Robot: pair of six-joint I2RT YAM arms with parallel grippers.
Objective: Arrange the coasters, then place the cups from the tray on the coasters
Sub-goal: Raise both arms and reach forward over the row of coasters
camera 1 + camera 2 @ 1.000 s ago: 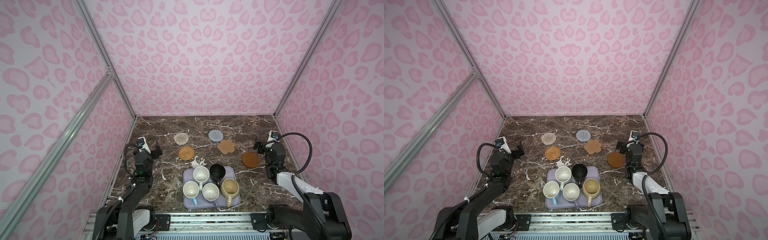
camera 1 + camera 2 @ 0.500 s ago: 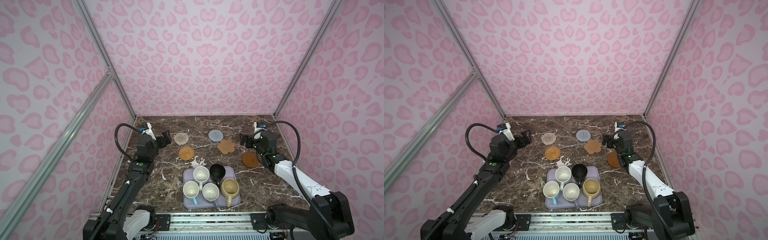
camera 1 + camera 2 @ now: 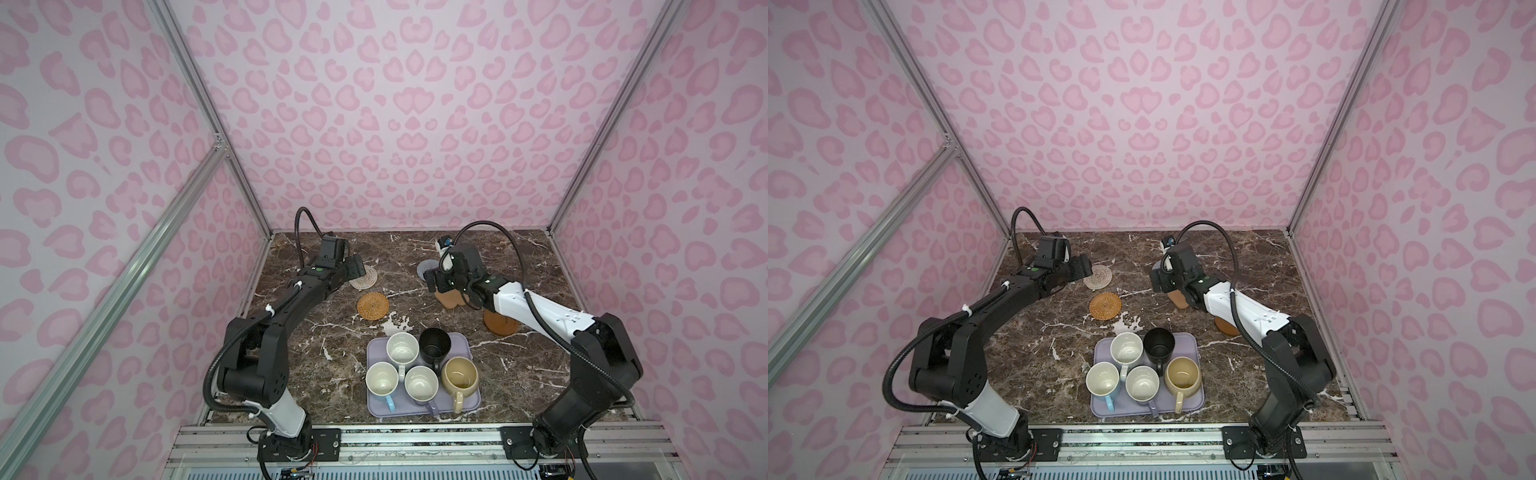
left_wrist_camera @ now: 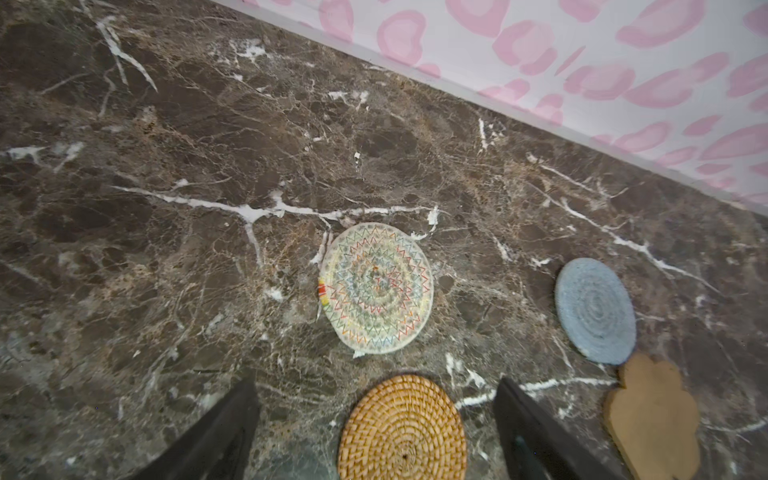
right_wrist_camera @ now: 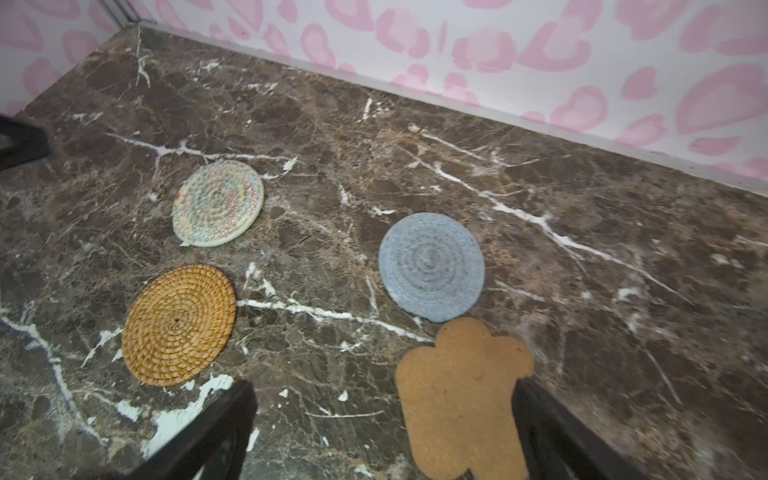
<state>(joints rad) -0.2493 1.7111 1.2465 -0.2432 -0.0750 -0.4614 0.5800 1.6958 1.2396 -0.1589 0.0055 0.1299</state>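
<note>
The table (image 3: 519, 257) looks the same as a second ago. What has changed is the arms. Both were folded back at the sides then, and now the left arm (image 3: 291, 303) and right arm (image 3: 540, 309) have swung out over the far half, where the coasters lie.

The tray (image 3: 463, 347) sits near the front edge with all five cups (image 3: 402, 348) on it, none shifted. The coasters have not moved either. The white coaster (image 4: 376, 286) and orange coaster (image 4: 402, 428) are on the left. The blue coaster (image 5: 431, 267) is mid-table with the tan coaster (image 5: 461, 399) right against it, and the brown coaster (image 3: 500, 326) lies partly under the right arm.

The left gripper (image 4: 376, 386) hangs just beside the white coaster, fingers spread and holding nothing. The right gripper (image 5: 384, 386) hovers by the blue and tan pair, also spread and empty.

I read this as the opening reach. Each arm is lined up on a coaster, nothing has been arranged yet, and the cups wait their turn.
</note>
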